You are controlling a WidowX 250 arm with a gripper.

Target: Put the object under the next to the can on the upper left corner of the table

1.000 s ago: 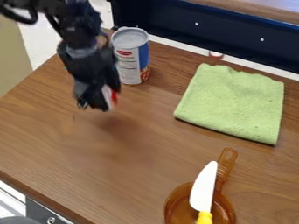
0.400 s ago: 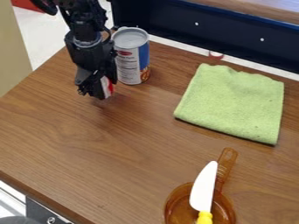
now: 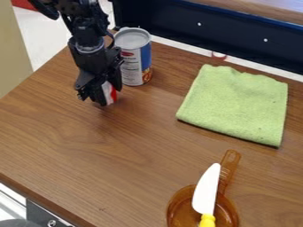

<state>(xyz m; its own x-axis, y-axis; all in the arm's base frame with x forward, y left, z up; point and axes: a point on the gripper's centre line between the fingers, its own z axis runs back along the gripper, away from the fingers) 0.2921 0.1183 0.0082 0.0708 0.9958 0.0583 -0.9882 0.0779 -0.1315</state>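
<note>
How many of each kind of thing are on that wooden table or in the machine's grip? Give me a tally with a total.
Can: 1
Green cloth: 1
Brown pan: 1
Knife: 1
Red-and-white object in the jaws: 1
Total: 5

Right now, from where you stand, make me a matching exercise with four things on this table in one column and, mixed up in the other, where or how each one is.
Things:
1. can
2. cloth
3. knife
4. red-and-white object

Places or states:
A. lying on the brown pan
B. held in the tool
C. standing upright
D. green, folded flat

Pairs: 1-C, 2-D, 3-A, 4-B
</note>
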